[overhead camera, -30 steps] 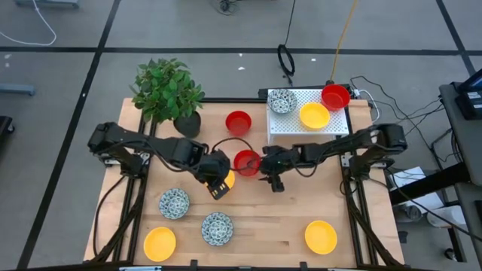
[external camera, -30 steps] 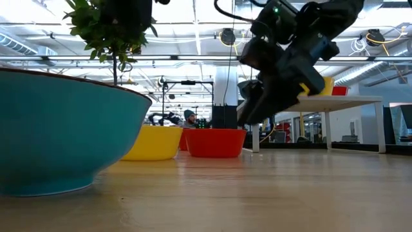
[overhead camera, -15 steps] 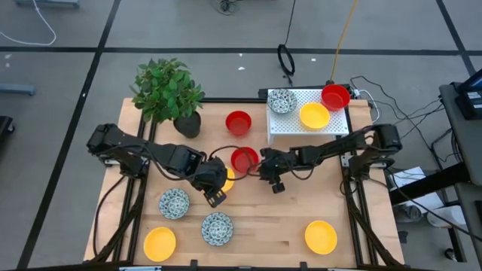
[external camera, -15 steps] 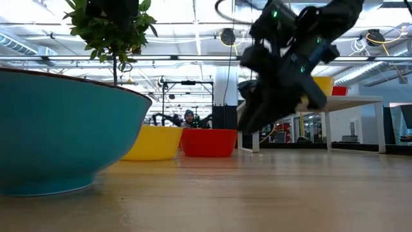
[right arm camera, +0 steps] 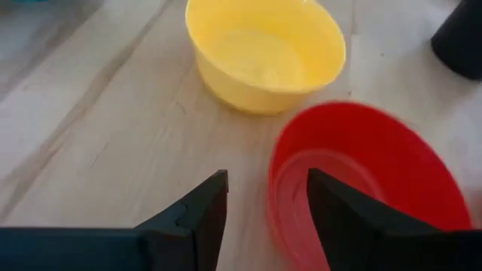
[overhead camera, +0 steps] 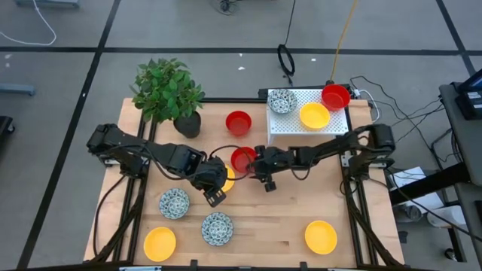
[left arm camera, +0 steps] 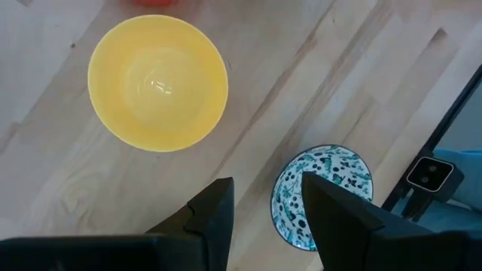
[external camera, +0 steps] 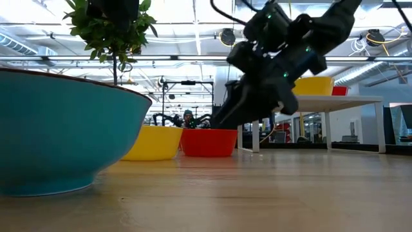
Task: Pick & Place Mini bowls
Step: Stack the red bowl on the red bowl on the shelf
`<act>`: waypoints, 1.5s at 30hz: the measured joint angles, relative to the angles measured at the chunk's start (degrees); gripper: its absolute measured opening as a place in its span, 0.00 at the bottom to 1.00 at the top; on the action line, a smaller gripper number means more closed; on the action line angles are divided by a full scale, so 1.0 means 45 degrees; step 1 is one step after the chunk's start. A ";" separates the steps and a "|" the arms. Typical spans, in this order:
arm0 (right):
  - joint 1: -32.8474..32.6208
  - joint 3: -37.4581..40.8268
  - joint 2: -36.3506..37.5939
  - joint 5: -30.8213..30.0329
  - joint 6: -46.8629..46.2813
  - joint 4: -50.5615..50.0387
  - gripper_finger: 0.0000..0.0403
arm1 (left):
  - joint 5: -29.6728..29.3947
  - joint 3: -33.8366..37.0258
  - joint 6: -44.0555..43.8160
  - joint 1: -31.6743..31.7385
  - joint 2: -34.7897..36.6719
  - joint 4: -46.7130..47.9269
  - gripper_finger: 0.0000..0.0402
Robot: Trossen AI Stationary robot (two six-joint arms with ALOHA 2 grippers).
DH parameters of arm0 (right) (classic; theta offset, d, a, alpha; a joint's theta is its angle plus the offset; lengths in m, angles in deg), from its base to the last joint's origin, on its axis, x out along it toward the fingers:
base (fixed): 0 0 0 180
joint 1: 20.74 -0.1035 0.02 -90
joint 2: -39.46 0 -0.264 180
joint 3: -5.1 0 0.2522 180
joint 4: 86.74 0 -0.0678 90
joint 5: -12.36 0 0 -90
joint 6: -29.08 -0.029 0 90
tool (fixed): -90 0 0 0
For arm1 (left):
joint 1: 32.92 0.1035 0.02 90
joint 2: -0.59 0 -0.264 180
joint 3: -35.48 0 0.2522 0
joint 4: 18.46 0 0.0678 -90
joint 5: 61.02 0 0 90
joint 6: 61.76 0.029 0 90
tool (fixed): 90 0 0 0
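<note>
Right tool (overhead camera: 254, 166), fingers parted and empty, is sliding leftward to the glossy red mini bowl (overhead camera: 242, 159) mid-surface, its rim entering the gap; grasp seems imminent. Left tool (overhead camera: 216, 197), released, is hovering beside.

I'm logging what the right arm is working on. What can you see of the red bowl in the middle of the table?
The red bowl is small, round, glossy and plain, looking like plastic or glazed ware. It sits upright and empty on the wooden table, close beside a yellow bowl; whether they touch is unclear. The right gripper, fingers open, is at its rim; contact is unclear.
</note>
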 joint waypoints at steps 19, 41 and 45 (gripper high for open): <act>-0.0315 0.0016 -0.0235 -0.1924 -0.0338 -0.1163 0.02 | -0.0905 0.0000 -0.0191 -0.0006 0.0000 -0.0019 0.40; -0.0665 0.0008 0.8033 -0.4415 -0.2756 -0.7458 0.00 | -0.1489 -0.0010 0.0111 -0.0001 -0.2071 -0.1113 0.40; -0.0553 0.0013 0.9383 -0.5629 -0.2236 -0.7965 0.00 | -0.1462 -0.0005 0.0048 0.0028 -0.2593 -0.1316 0.40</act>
